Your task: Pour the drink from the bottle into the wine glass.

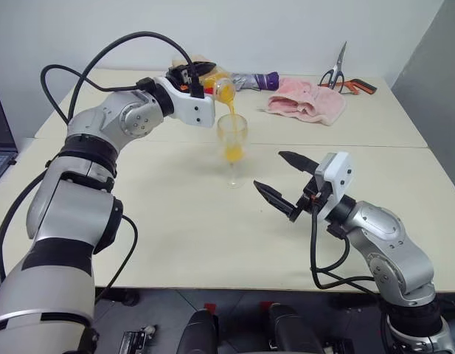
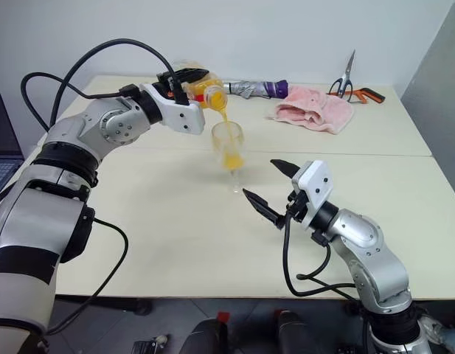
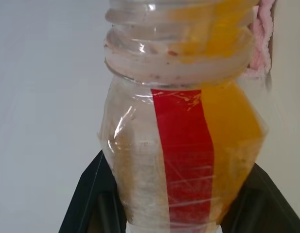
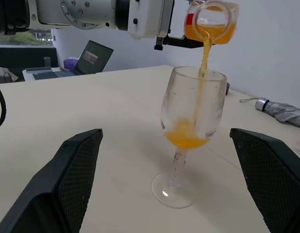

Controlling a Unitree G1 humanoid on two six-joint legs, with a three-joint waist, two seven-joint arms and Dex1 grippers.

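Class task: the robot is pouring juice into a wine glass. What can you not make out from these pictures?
- Bottle base: left wrist view, cut off by the edge between the left gripper fingers.
- Laptop: head views, cut off by the edge.
- Umbrella: right wrist view, cut off by the edge.

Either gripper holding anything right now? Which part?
Left gripper is shut on the bottle, fingers on opposite sides of its lower body, tipped over the wine glass. Right gripper is open, holding nothing.
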